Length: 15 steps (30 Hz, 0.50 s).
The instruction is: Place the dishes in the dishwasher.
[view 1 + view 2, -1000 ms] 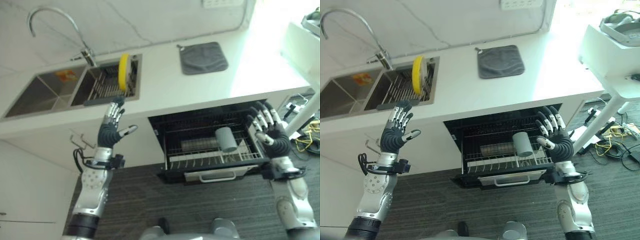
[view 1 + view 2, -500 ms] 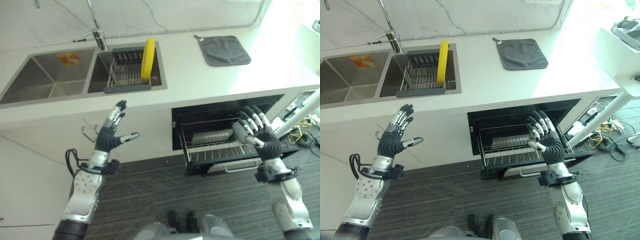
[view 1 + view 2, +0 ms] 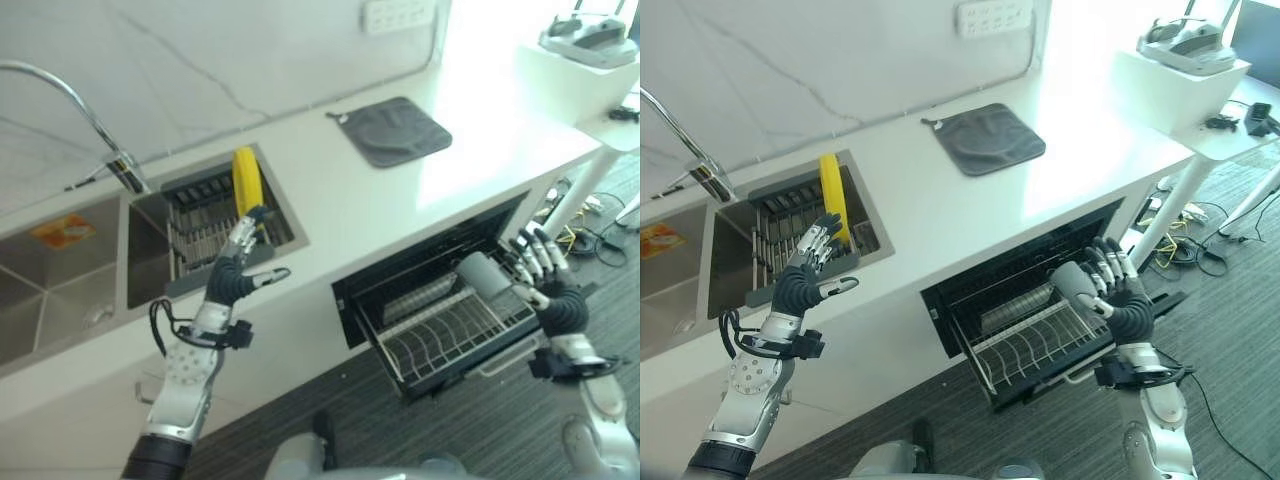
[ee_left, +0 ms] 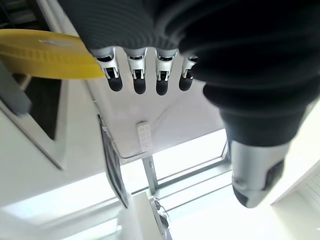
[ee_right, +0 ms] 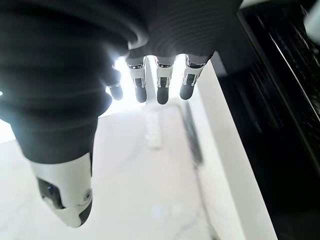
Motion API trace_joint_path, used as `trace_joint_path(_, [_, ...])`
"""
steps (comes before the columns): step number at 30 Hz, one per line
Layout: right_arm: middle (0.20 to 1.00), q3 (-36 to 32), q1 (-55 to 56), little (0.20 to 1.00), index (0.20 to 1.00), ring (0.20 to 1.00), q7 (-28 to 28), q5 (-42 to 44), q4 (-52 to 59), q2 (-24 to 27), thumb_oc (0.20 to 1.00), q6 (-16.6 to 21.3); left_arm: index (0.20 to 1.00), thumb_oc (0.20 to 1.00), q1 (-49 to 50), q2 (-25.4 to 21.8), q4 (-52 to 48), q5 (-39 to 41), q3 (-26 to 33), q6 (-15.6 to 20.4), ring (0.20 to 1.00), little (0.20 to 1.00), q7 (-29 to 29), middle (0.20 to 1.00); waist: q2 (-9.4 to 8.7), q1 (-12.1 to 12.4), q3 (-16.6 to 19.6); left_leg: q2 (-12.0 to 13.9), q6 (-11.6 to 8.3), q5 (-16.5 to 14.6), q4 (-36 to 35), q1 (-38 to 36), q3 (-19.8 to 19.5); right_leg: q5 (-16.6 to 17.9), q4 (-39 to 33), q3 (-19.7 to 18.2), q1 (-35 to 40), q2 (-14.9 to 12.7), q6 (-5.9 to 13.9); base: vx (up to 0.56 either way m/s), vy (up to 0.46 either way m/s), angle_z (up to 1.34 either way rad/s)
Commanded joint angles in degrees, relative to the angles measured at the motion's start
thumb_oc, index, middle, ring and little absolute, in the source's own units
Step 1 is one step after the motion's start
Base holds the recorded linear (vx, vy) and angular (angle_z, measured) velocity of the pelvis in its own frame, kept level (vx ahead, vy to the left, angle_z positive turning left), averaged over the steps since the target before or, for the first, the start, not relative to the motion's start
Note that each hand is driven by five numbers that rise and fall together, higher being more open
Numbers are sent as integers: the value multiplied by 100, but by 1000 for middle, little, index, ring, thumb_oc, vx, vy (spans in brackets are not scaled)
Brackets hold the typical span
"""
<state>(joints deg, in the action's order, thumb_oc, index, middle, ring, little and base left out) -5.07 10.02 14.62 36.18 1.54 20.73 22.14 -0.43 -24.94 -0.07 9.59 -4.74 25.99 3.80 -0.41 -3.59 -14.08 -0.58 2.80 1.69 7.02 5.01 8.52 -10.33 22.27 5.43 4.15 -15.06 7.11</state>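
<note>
A yellow plate (image 3: 245,180) stands on edge in a dark dish rack (image 3: 790,235) inside the right basin of the sink. My left hand (image 3: 238,277) is open, fingers spread, raised just in front of the plate and apart from it; its wrist view has the plate (image 4: 45,52) just past the fingertips (image 4: 136,80). Under the counter the dishwasher is open with its wire rack (image 3: 452,330) pulled out, and a grey cup (image 3: 483,274) sits in that rack. My right hand (image 3: 1122,298) is open and empty beside the cup, at the rack's right end.
A grey cloth (image 3: 983,138) lies on the white counter (image 3: 330,190). A curved tap (image 3: 70,95) rises behind the sink's left basin (image 3: 60,270). A white side table (image 3: 1185,65) with gear on it stands at the far right, with cables (image 3: 1185,250) on the floor beneath it.
The whole picture has shifted and tilted, so the camera has moved. My left hand has moved closer to the yellow plate. The right hand stays open by the rack.
</note>
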Motion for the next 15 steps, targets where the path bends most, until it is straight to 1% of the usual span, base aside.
trace_joint_path(1, [1000,-149,-402,1000,1000,1000,77,36,299,198,1000,377,1000,1000,-68,-321,-484,-197,170,164,1000,1000,-119,1000,188,161,157,198,-170,-232,-432,-460,-108,621,-238,403,-139,206,58,154,276,15])
trace_joint_path(2, [1000,-155,-402,1000,1000,1000,90,80,317,179,1000,341,1000,1000,-79,-359,-502,-226,191,120,1000,1000,-153,1000,198,186,165,156,-126,-273,-463,-510,-12,706,-135,525,-197,165,68,194,400,-15])
trace_joint_path(3, [1000,-134,-447,1000,1000,1000,187,122,329,137,1000,232,1000,1000,-83,-413,-519,-318,240,43,1000,1000,-270,1000,214,280,169,136,-70,-327,-560,-635,256,788,67,902,-300,106,84,125,316,-46])
trace_joint_path(4, [1000,-95,-484,1000,1000,1000,236,112,324,121,1000,194,1000,1000,-76,-436,-531,-371,250,26,1000,1000,-349,1000,217,321,157,136,-42,-350,-615,-682,352,787,147,1035,-366,152,96,93,259,-129])
trace_joint_path(5, [1000,-46,-540,1000,1000,1000,225,73,306,140,1000,172,1000,1000,-53,-477,-564,-373,287,35,1000,1000,-358,1000,167,358,115,78,0,-400,-707,-784,413,671,136,1109,-472,363,105,45,126,-120])
trace_joint_path(6, [1000,-13,-566,1000,1000,1000,192,74,305,158,1000,187,1000,1000,-38,-491,-596,-393,308,28,1000,1000,-354,1000,148,368,106,47,14,-408,-751,-811,408,667,54,1145,-522,456,102,25,76,-96])
trace_joint_path(7, [1000,27,-636,1000,1000,1000,195,114,281,178,1000,212,1000,1000,-11,-498,-623,-488,338,32,1000,1000,-410,1000,138,401,103,29,22,-385,-830,-827,402,738,-112,1231,-583,521,98,16,27,-25])
trace_joint_path(10, [1000,56,-746,1000,1000,1000,182,158,242,252,1000,220,1000,1000,73,-504,-622,-582,371,60,1000,1000,-504,1000,115,448,105,-24,21,-344,-1020,-926,383,768,-445,1295,-539,528,139,27,-25,-18])
trace_joint_path(11, [1000,78,-819,1000,1000,1000,169,159,206,267,1000,217,1000,1000,149,-498,-637,-586,396,80,1000,1000,-547,1000,123,482,129,1,-4,-282,-1119,-937,426,824,-695,1343,-510,537,145,36,-65,4])
trace_joint_path(15, [1000,164,-904,1000,1000,1000,120,87,174,228,1000,196,1000,1000,271,-486,-685,-645,440,113,1000,1000,-569,1000,120,544,161,83,-82,-265,-1166,-970,575,775,-1057,1520,-383,527,174,26,-79,-22])
